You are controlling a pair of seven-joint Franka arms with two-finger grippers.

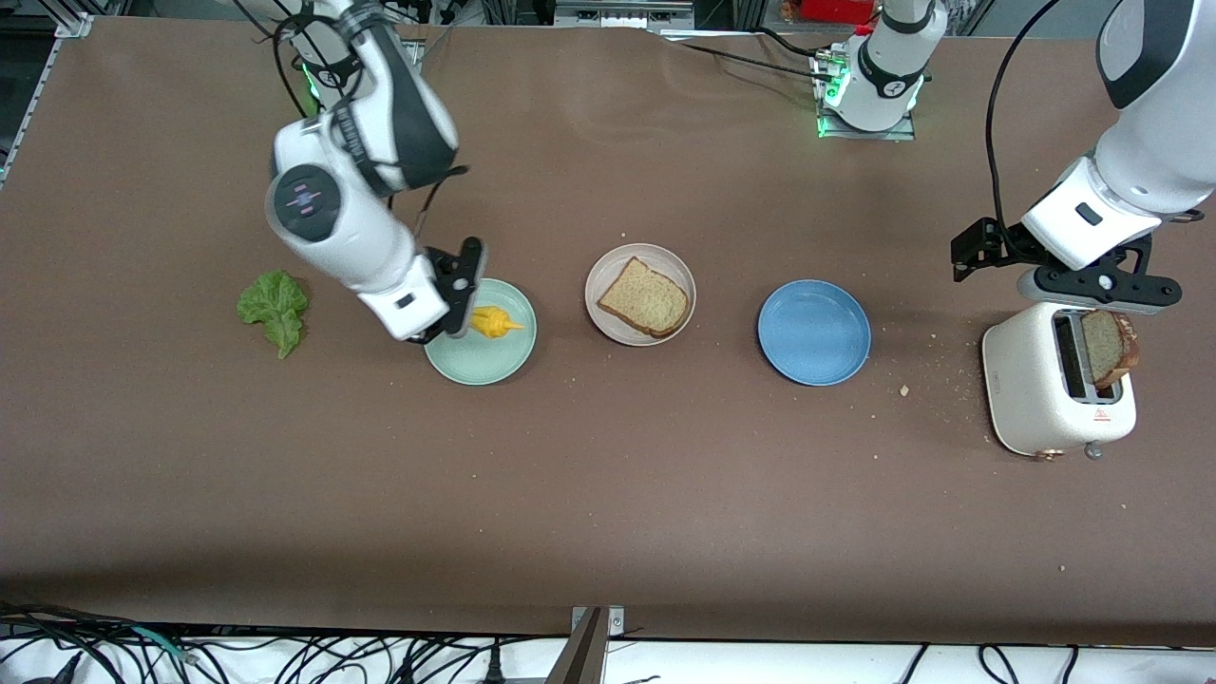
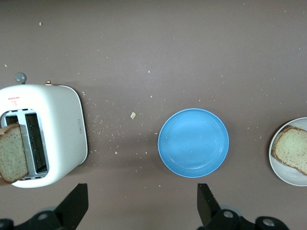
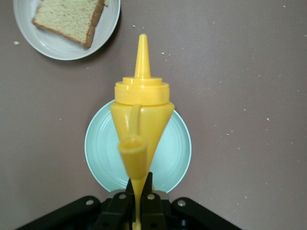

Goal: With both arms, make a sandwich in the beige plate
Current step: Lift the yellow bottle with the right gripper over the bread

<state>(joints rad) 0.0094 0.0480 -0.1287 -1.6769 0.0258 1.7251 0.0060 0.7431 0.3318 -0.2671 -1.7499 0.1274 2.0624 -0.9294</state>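
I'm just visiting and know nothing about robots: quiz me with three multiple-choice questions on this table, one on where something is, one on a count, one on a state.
1. Where is the second tan bread slice?
A. on the round blue plate
B. standing in a slot of the white toaster
C. on the green lettuce leaf

2. How many round plates are on the brown table?
A. two
B. three
C. four

3. What is the right gripper doing?
A. shut on the yellow squeeze bottle
B. open over the lettuce
C. resting on the bread

Answers:
1 B: the slice sticks out of the toaster, under the open left gripper.
2 B: pale mint-green plate, beige plate holding a bread slice, and blue plate.
3 A: its fingers clamp the bottle above the mint-green plate.
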